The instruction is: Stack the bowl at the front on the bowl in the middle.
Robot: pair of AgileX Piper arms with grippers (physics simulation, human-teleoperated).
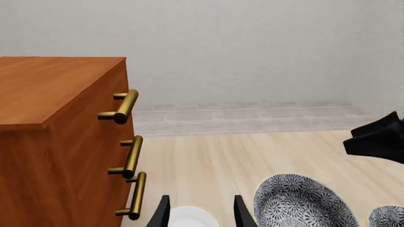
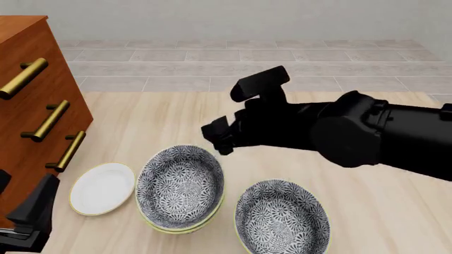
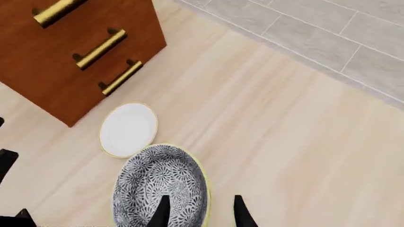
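Observation:
The bowl at the front (image 2: 282,218) stands alone on the table, nearest the front edge, right of centre; a sliver of it shows in the left wrist view (image 1: 388,218). The bowl in the middle (image 2: 180,185) lies left of it, with a like bowl's rim showing under it, so two are nested. My right gripper (image 2: 215,136) hovers open over that stack's far rim, holding nothing; its fingertips (image 3: 162,210) straddle the rim of the bowl (image 3: 158,187). My left gripper (image 1: 200,215) is open low at the front left, left of the white plate (image 1: 189,218).
A wooden dresser (image 2: 35,106) with brass handles fills the left side. The flat white plate (image 2: 102,188) lies between it and the nested bowls. The right arm (image 2: 367,135) spans the table's right half above the surface. A tiled floor lies beyond the far edge.

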